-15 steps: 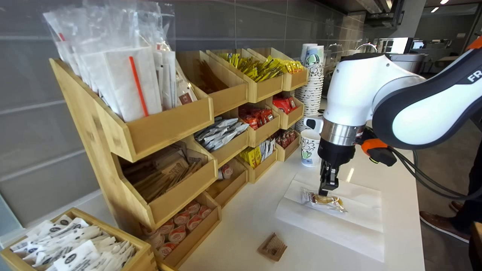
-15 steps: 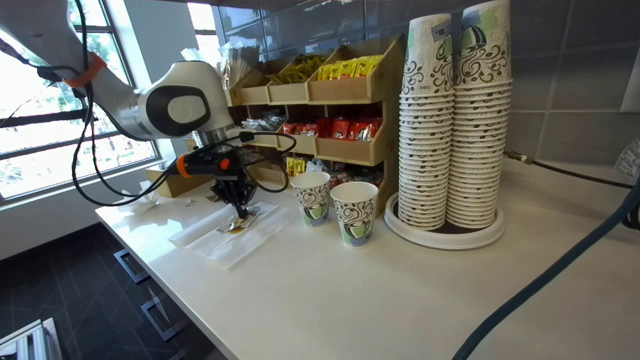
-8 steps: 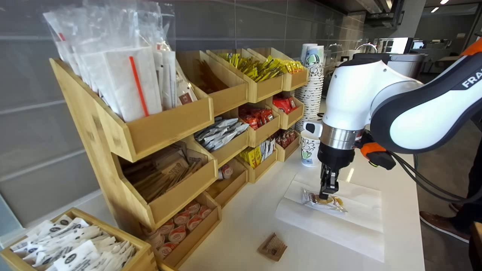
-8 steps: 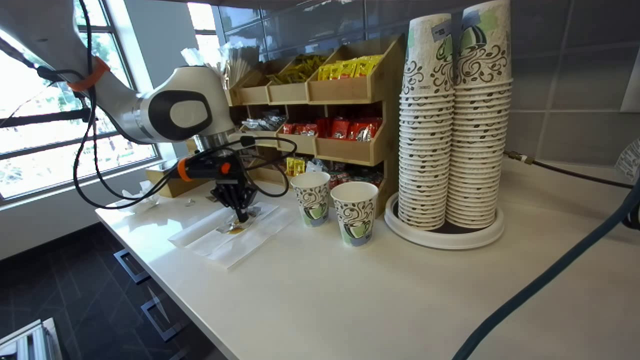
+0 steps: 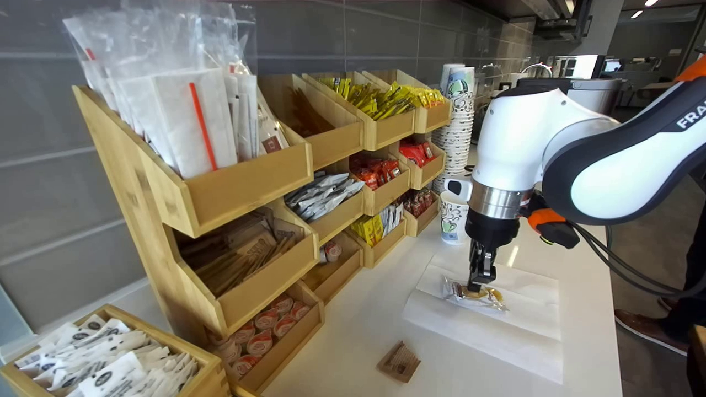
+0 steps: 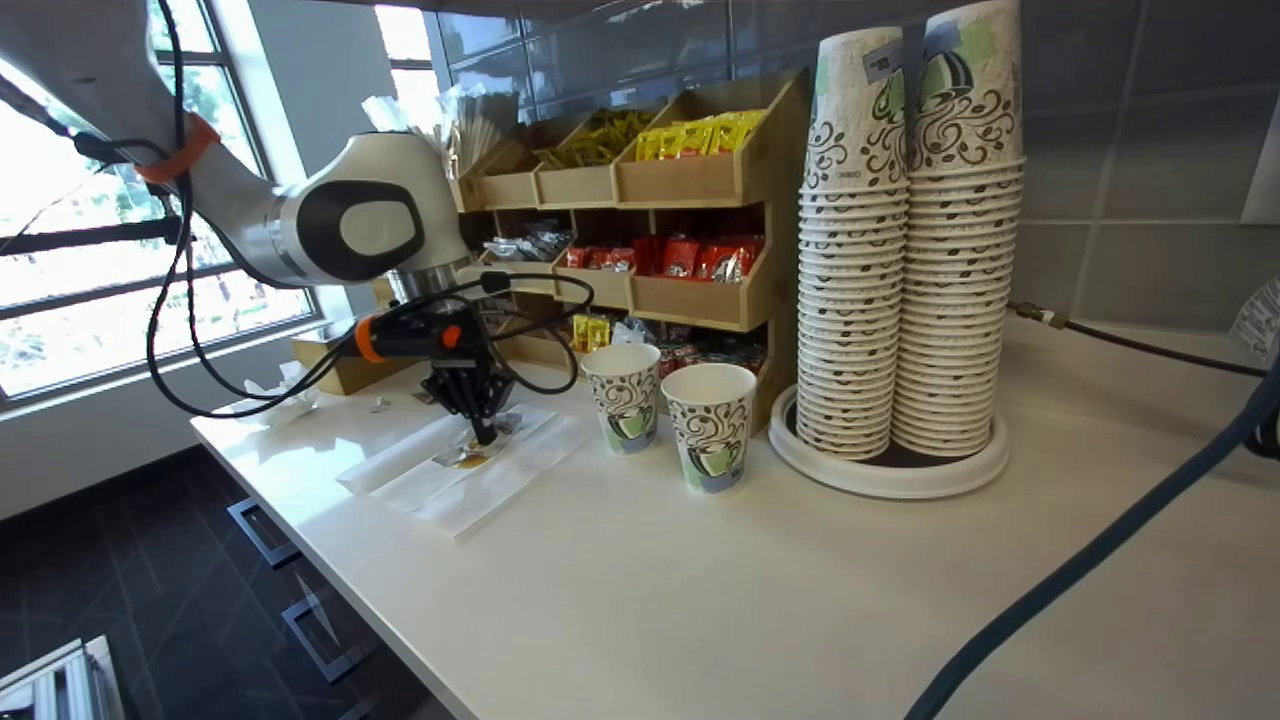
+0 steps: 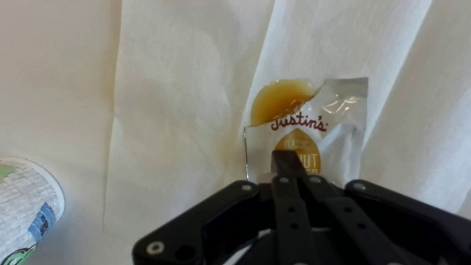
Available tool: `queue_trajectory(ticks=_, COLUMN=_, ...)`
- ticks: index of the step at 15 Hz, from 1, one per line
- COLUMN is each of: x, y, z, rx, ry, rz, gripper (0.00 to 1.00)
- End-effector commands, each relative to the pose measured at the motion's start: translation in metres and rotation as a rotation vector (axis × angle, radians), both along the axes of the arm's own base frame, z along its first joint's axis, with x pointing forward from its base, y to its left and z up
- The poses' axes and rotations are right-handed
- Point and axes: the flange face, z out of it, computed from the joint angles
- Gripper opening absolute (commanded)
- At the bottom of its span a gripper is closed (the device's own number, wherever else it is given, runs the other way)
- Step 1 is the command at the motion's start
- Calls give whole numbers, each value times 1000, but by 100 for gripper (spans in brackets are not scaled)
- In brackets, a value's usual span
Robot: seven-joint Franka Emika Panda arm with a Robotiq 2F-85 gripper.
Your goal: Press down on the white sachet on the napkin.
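The white sachet lies on the napkin, with a tan-brown print and a torn corner; it shows in both exterior views [image 5: 492,300] [image 6: 466,461] and in the wrist view [image 7: 340,136]. Amber-brown contents bulge out at the torn corner. The napkin [image 5: 513,344] [image 6: 415,497] [image 7: 173,110] is a creased white sheet flat on the counter. My gripper [image 5: 475,286] [image 6: 486,434] [image 7: 290,158] points down, fingers together, with its tips on the sachet's middle and nothing seen between them. The gripper hides the sachet's near end in the wrist view.
A wooden rack [image 5: 251,187] of packets stands along the wall. Paper cups [image 6: 622,398] [image 6: 710,425] stand close to the napkin; one shows in the wrist view [image 7: 27,209]. Tall cup stacks [image 6: 850,300] are behind. A small brown packet [image 5: 399,361] lies on the counter.
From one second ago to half a second ago, my arm and gripper sank a little onto the sachet. Since then nothing has visibly moved. The fingers stay together.
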Motion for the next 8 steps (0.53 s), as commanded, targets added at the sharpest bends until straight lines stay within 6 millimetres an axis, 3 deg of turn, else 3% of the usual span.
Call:
queue_trajectory(ticks=1, x=4, y=-2, z=9, rx=-2, ry=-28, rz=-14, gripper=0)
queue_trajectory(ticks=8, x=2, y=0, z=34, rx=12, ry=-61, rz=-10, gripper=0)
